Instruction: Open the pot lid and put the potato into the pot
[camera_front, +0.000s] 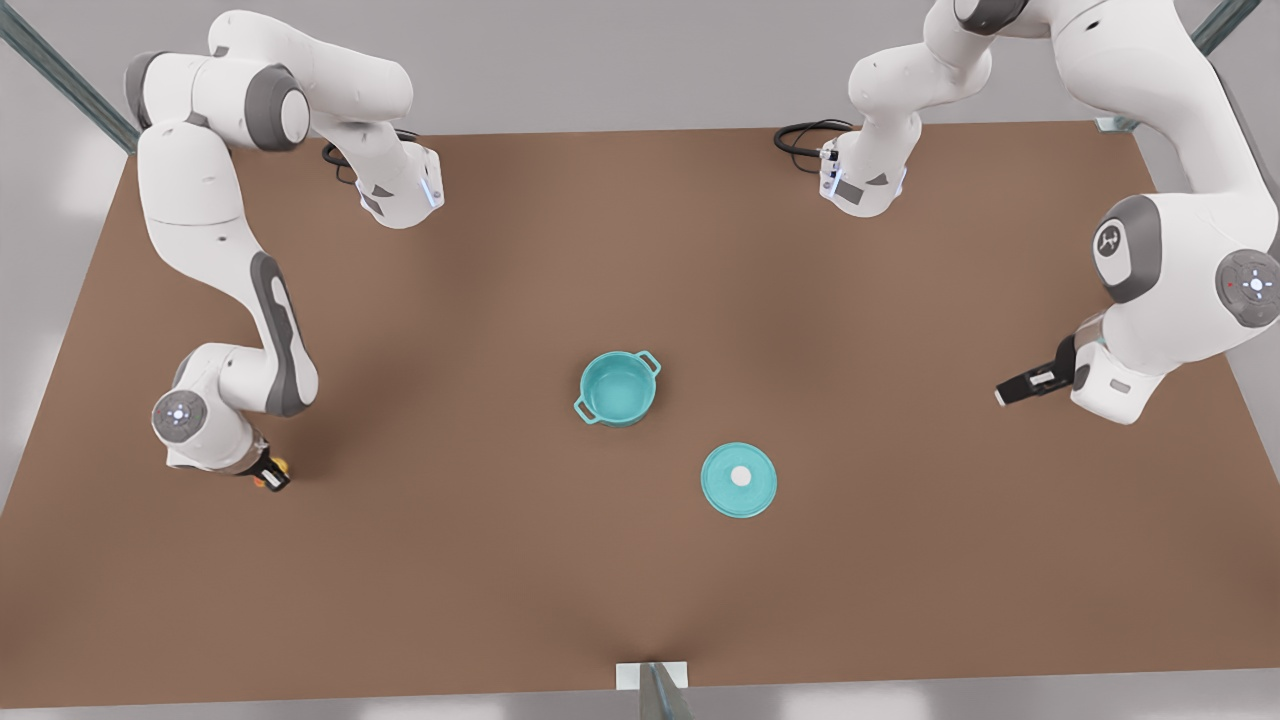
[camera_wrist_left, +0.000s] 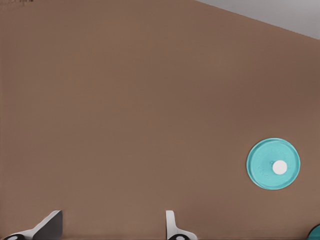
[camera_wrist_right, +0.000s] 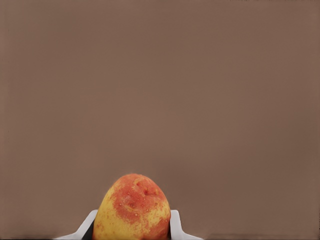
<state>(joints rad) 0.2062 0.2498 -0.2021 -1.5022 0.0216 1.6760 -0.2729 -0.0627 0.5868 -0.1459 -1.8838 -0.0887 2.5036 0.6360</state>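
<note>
The teal pot (camera_front: 628, 410) stands uncovered near the table's middle, its inside empty. The pot lid (camera_front: 738, 480) (camera_wrist_left: 273, 164) lies flat on the table beside it, toward the front view's right, white knob up. At the front view's left the right gripper (camera_front: 272, 475) (camera_wrist_right: 132, 222) is low at the table, shut on the yellow and orange-red potato (camera_front: 277, 465) (camera_wrist_right: 132, 205), one finger on each side. The left gripper (camera_front: 1006, 393) (camera_wrist_left: 112, 222) hangs open at the front view's right, well away from the lid, nothing between its fingers.
A brown table (camera_front: 460, 560) carries everything. Both arm bases (camera_front: 400, 195) stand at its far edge with black cables. A metal post (camera_front: 655, 690) rises at the near edge. A sliver of the pot (camera_wrist_left: 316, 233) shows in the left wrist view.
</note>
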